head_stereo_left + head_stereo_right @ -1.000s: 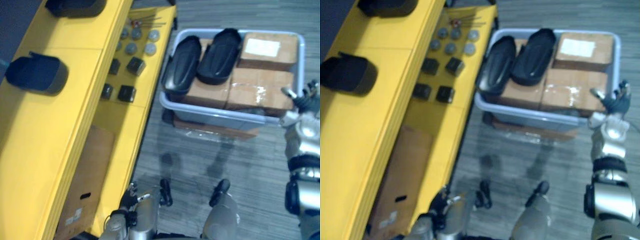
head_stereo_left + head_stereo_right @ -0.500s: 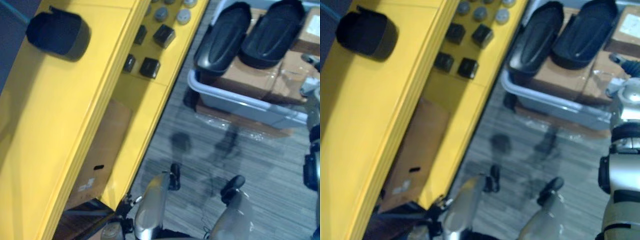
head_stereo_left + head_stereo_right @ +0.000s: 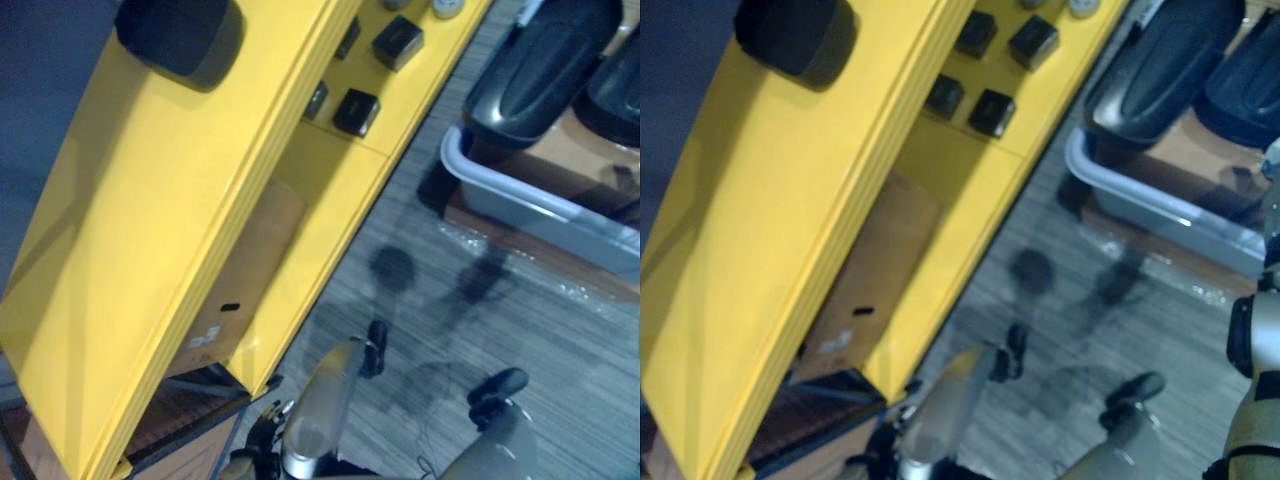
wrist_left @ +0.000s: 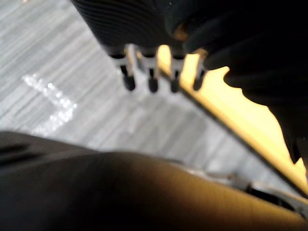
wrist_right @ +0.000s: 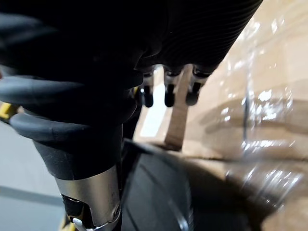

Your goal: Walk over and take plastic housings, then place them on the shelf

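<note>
Two black plastic housings (image 3: 530, 75) lie side by side on cardboard boxes (image 5: 250, 110) inside a grey bin (image 3: 520, 200) on the floor at the upper right. A third black housing (image 3: 180, 35) rests on the top board of the yellow shelf (image 3: 150, 220). In its wrist view my right hand (image 5: 166, 94) hangs over the bin with relaxed fingers, holding nothing, close above the boxes and the dark rim of a housing (image 5: 154, 192). My left hand (image 4: 151, 79) hangs low beside the shelf's yellow edge (image 4: 231, 120), its fingers straight and empty.
Small black blocks (image 3: 355, 110) and round grey parts sit on the shelf's lower board. A brown cardboard box (image 3: 240, 270) stands on that board. Grey striped carpet (image 3: 450, 290) runs between the shelf and the bin.
The whole picture has swung, so the camera moved: the shelf now takes up the left and the bin sits in the upper right corner. My right arm shows further toward the right edge.
</note>
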Motion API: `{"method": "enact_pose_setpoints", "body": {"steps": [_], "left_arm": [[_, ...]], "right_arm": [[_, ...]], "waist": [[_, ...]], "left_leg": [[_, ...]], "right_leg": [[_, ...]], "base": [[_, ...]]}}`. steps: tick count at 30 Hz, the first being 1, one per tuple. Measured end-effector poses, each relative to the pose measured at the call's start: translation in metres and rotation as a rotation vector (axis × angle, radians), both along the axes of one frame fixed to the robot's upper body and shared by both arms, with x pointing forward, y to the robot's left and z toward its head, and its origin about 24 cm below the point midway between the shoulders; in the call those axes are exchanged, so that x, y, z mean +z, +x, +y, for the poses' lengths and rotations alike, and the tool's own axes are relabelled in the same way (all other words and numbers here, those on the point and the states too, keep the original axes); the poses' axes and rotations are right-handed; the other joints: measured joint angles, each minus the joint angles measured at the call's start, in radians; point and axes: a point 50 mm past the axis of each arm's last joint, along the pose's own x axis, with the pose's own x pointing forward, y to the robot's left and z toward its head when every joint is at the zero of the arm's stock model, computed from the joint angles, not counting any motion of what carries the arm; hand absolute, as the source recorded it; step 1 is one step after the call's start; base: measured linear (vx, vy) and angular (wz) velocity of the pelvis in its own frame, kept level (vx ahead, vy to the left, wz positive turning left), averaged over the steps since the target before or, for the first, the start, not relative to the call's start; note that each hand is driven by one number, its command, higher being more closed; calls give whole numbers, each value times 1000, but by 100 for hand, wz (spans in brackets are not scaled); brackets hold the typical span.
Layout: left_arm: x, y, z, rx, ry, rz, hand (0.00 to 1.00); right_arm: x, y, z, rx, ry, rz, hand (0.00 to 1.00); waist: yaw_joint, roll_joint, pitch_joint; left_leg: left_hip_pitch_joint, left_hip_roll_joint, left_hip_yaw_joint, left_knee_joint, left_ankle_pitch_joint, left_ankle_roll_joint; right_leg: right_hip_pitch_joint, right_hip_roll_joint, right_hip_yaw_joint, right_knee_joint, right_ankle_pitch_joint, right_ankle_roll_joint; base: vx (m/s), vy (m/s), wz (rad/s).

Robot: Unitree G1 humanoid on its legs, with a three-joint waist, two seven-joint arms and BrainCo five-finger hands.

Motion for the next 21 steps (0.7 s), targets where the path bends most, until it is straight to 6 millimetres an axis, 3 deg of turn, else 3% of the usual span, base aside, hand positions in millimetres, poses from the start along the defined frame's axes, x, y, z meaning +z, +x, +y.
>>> {"method": "enact_pose_setpoints", "body": {"steps": [3, 6, 9, 10, 21], "left_arm": [[0, -1, -5, -13, -29, 0, 0], [0, -2, -9, -21, -67, 4, 0], [0, -3, -11, -30, -86, 3, 0], [0, -3, -11, -31, -87, 3, 0], [0, -3, -14, -25, -113, -1, 0]], "right_arm": [[-1, -3, -4, -21, 27, 3, 0], [1, -12, -13, -67, 46, 11, 0], [5, -19, -20, -97, 76, 24, 0], [6, -20, -20, -107, 99, 18, 100], [2, -47, -44, -229, 199, 104, 100]], "waist": [[21, 9, -7], [38, 35, -27], [49, 38, -29], [50, 38, -29], [70, 50, -39]], "left_leg": [[0, -9, -4, -10, 0, 1], [-9, -24, -27, -13, 1, 2], [-9, -26, -29, -18, 1, 2], [-9, -27, -30, -24, 1, 2], [-10, -28, -35, -41, 1, 1]], "right_leg": [[0, -5, -5, -7, 0, 1], [13, -10, -28, -18, 1, 4], [15, -10, -32, -30, 0, 3], [16, -9, -36, -36, 0, 3], [31, 1, -57, -73, 7, 12]], "base": [[55, 20, 3], [43, 20, 13], [19, 13, 6], [0, 0, 0], [1, 0, 1]]}}
